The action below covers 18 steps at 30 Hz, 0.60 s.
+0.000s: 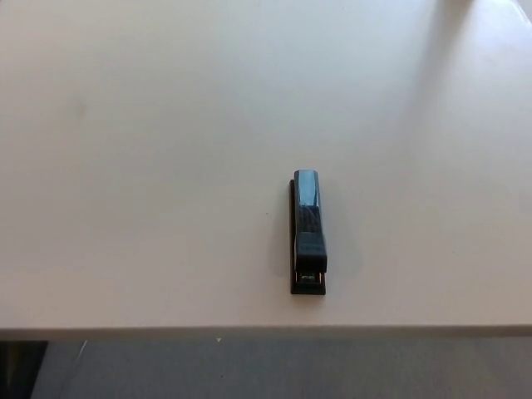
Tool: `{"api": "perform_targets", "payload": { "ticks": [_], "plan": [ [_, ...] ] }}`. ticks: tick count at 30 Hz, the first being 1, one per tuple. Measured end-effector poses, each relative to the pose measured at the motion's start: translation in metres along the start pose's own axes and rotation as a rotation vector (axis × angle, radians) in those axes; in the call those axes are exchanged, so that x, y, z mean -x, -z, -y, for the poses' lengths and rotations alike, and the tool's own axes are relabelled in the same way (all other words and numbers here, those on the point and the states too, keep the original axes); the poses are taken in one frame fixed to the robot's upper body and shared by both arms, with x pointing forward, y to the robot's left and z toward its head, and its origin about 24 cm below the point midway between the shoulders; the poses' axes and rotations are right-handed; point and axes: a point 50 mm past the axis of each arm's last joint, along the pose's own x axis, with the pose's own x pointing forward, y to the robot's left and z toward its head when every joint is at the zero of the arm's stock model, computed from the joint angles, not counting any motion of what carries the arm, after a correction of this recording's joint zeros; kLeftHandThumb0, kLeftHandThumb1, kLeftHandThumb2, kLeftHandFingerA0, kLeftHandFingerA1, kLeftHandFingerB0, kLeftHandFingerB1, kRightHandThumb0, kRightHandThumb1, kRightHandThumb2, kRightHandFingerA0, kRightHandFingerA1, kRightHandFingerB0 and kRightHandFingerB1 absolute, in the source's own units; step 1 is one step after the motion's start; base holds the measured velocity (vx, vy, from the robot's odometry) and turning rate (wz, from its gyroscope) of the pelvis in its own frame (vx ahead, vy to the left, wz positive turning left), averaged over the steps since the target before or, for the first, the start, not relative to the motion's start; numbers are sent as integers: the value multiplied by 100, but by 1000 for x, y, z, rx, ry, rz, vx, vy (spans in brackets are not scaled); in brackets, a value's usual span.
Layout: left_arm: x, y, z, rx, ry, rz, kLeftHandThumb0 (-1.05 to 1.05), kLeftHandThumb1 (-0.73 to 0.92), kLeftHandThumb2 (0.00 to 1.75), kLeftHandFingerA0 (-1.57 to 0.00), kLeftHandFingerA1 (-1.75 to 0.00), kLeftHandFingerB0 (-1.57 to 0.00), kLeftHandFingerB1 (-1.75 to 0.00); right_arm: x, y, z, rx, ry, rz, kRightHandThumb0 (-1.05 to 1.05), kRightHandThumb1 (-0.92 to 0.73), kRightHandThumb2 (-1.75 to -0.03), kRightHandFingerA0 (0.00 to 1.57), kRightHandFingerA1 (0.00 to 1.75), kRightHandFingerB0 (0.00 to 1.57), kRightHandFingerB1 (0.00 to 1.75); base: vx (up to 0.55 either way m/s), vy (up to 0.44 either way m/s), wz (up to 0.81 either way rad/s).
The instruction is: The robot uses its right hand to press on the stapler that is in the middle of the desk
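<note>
neither hand shows, so their state cannot be told. the black stapler (308, 232) lies untouched lower right of centre on the desk (150, 166); pressing hasn't begun, and the right hand must first reach it.

One stapler (308, 233) (black, lying lengthwise, its top catching the light); one desk (150, 166) beneath it, pale and plain; one strip of grey floor (274, 370) along the near edge; of the robot's hands, none in view.

No robot body in view.
</note>
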Motion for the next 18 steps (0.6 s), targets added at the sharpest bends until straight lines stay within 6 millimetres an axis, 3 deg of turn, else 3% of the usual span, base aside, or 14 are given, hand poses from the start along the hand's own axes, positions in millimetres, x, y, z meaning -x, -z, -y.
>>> {"api": "perform_targets", "payload": {
  "ticks": [6,8,10,13,16,18],
  "plan": [
    [-1,-1,1,-1,3,3,-20,87,128,-1,-48,0,-48,8,-10,-93,-187,-232,36,0,-75,-89,123,131,75,110,0,0,0],
    [-1,-1,1,-1,4,2,-20,87,128,-1,-48,0,-48,18,-11,-126,-249,-318,23,3,-76,-85,124,119,76,107,0,0,0],
    [-1,-1,1,-1,4,0,-20,87,128,-2,-48,-1,-48,28,-12,-150,-295,-382,8,-12,-79,-68,130,116,78,98,0,0,0],
    [-1,0,1,-1,5,-2,-19,88,128,-2,-48,-1,-49,53,-11,-199,-381,-509,-48,-15,-79,-63,131,107,82,97,0,0,0],
    [-1,-1,1,0,7,-3,-19,88,128,-2,-48,-1,-49,78,-9,-238,-433,-612,-112,-14,-80,-63,125,108,83,92,0,0,0],
    [-1,0,1,0,11,-4,-19,87,128,-2,-49,-1,-49,101,-7,-267,-455,-695,-165,-13,-82,-65,126,114,80,100,0,0,0]
  ]
}}
